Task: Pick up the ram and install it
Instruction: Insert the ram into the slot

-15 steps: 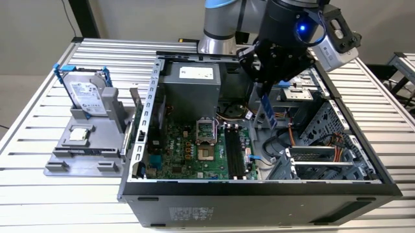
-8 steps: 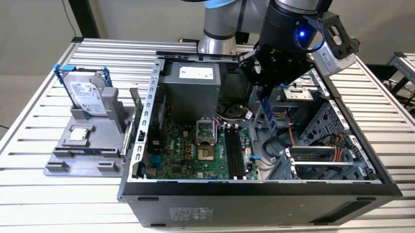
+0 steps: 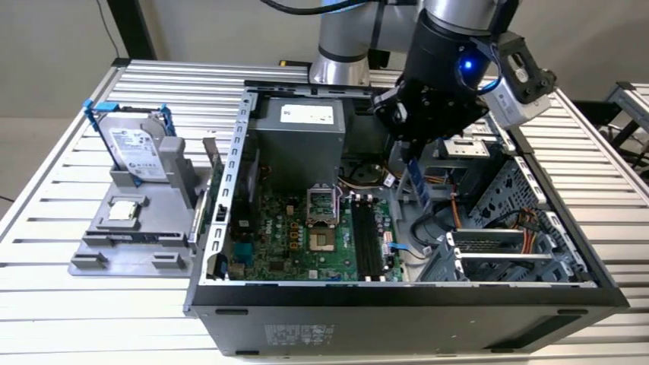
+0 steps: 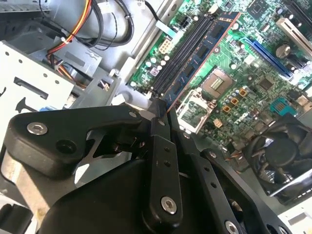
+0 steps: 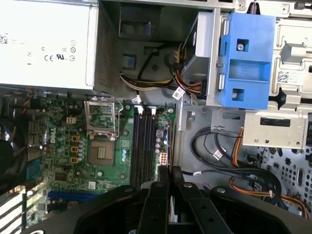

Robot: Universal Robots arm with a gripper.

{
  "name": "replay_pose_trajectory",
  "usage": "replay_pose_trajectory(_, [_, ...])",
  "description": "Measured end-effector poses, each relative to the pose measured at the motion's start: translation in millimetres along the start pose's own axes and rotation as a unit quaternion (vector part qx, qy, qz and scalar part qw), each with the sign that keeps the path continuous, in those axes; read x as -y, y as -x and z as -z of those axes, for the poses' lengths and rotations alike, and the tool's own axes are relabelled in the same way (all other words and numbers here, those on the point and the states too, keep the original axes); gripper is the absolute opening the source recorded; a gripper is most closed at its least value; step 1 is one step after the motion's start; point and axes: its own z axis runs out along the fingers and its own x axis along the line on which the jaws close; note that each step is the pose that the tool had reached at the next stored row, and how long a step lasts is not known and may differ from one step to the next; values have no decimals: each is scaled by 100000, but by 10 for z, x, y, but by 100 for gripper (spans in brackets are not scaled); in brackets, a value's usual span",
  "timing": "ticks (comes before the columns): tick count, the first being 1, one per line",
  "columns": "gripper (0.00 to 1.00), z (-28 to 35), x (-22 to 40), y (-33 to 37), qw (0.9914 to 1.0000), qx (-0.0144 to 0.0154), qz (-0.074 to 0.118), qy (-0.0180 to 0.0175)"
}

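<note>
My gripper (image 3: 409, 150) hangs inside the open computer case (image 3: 218, 190), shut on the ram (image 3: 416, 181). The ram is a long narrow circuit-board stick that points down from the fingers. In the second wrist view the ram (image 4: 202, 51) reaches from the gripper (image 4: 160, 111) out over the motherboard, beside the black memory slots (image 4: 183, 53). In the first wrist view the ram (image 5: 169, 144) shows edge-on, just off the gripper (image 5: 169, 171), next to the memory slots (image 5: 144, 144). It is held above the board, a little towards the exterior view's right of the memory slots (image 3: 367, 239).
An open processor socket (image 3: 322, 220) lies beside the slots. The power supply (image 3: 304, 122) fills the case's back, with loose cables (image 5: 219, 156) and a drive cage (image 3: 507, 255) nearby. Outside the case, a grey stand (image 3: 121, 236) holds a hard drive (image 3: 137, 144) and a processor chip (image 3: 124, 211).
</note>
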Motion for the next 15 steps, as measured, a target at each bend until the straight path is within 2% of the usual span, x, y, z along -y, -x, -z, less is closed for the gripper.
replay_pose_trajectory(4, [0, -68, 2, 5, 99999, 16, -458, -13])
replay_pose_trajectory(10, [0, -160, 5, 4, 99954, 204, -3030, -117])
replay_pose_trajectory(12, [0, -186, 5, 3, 99946, 320, -3252, -204])
replay_pose_trajectory(15, [0, -216, 7, 3, 99927, 582, -3728, -518])
